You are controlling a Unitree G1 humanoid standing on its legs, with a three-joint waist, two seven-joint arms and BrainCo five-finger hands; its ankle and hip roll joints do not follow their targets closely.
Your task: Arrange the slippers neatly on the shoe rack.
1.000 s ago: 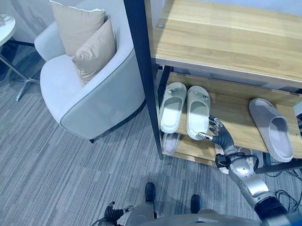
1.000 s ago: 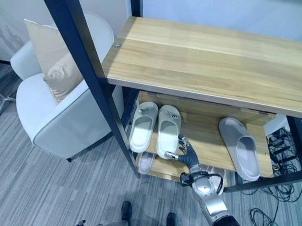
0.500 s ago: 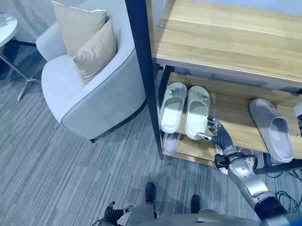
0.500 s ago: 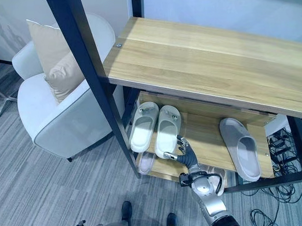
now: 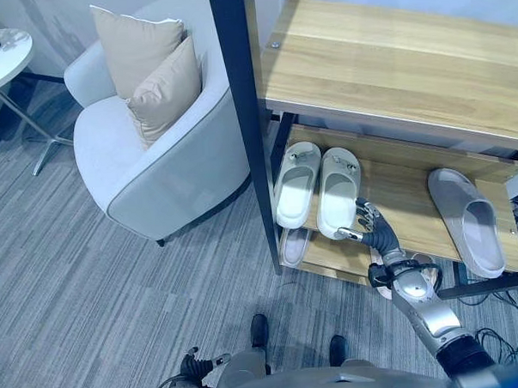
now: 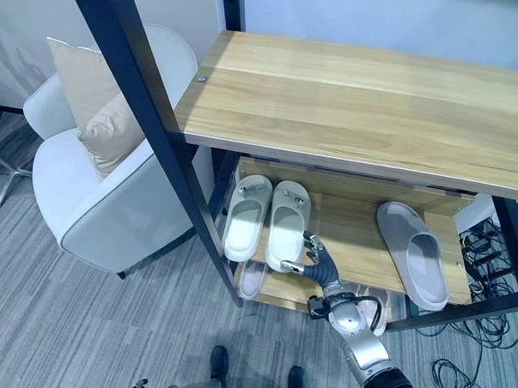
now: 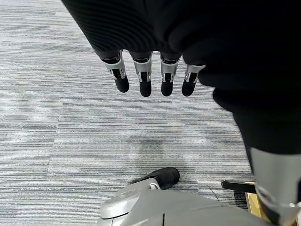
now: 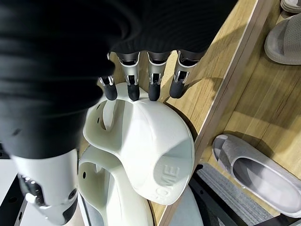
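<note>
R hand [image 5: 377, 236] fingers bent, tips on smooth moulded white slipper [image 5: 337, 192] beside its twin [image 5: 295, 184], wooden rack shelf [image 5: 406, 206]. L hand [image 7: 150, 70] fingers relaxed over ribbed carpet [image 7: 56, 117].

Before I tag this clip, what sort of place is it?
Probably a living-room or lounge corner of a home, or a mock-up of one: a wooden shoe rack with slippers, a cushioned armchair and grey carpet.
</note>
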